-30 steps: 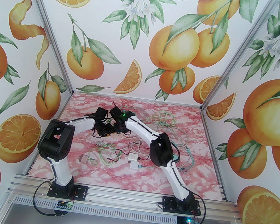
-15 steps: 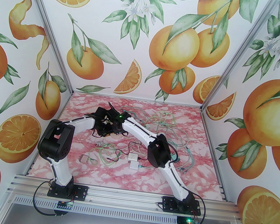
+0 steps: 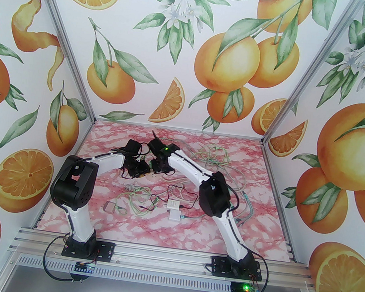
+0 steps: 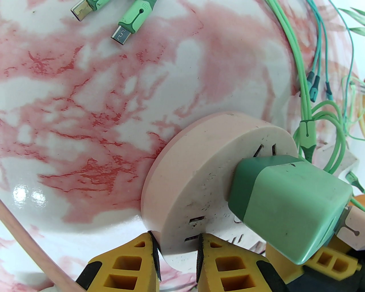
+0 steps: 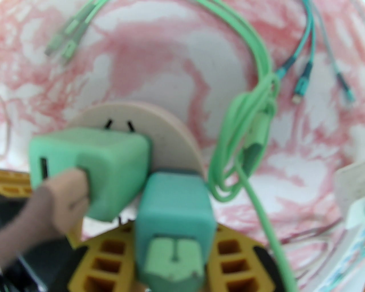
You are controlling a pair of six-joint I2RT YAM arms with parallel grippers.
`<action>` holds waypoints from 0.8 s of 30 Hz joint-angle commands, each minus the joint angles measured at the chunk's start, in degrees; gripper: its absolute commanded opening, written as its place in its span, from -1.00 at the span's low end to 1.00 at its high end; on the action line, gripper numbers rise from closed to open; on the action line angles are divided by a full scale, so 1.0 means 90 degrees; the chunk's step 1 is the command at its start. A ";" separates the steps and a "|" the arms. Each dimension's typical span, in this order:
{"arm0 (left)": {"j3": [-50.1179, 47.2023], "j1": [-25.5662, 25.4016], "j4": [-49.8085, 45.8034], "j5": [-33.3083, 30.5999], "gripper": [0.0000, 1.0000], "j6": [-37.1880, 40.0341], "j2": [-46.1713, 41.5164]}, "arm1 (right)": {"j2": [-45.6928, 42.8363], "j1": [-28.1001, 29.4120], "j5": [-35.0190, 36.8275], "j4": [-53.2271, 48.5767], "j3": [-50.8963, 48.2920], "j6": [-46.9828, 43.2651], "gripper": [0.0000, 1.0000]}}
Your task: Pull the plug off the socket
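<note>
Nearer the arm bases than the socket (image 4: 216, 154), two white adapters (image 3: 173, 209) lie on the pink marbled table (image 4: 85, 99) among thin wires. The socket itself, a round pale pink disc, stands tilted up on edge, and the left gripper (image 4: 175, 238) pinches its lower rim between narrow-set yellow fingers (image 4: 125, 262), one on each face. Just beside that grip, the right gripper (image 5: 172, 228) is clamped on the teal plug (image 5: 174, 199), whose far end meets the socket's face; I cannot tell whether its prongs are seated. Next to it a pale green plug (image 4: 288, 205) sits in the socket, with a tan connector (image 5: 65, 194) pushed into its back. Beyond the socket, a coil of green cable (image 5: 251, 119) lies on the table, and farther off lie loose green connectors (image 4: 129, 24).
</note>
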 commanded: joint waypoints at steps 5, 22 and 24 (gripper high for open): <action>-0.0527 -0.0391 -0.0676 -0.0649 -0.51 0.0161 0.1299 | 0.0302 0.1232 -0.0604 -0.0141 0.0869 -0.0658 -0.67; -0.0523 -0.0391 -0.0653 -0.0596 -0.51 0.0211 0.1274 | -0.1122 -0.0135 -0.2783 0.1946 -0.1244 0.0347 -0.67; -0.0520 -0.0372 -0.0453 -0.0366 -0.46 0.0252 0.1094 | -0.1029 -0.0004 -0.2661 0.1794 -0.1133 0.0247 -0.67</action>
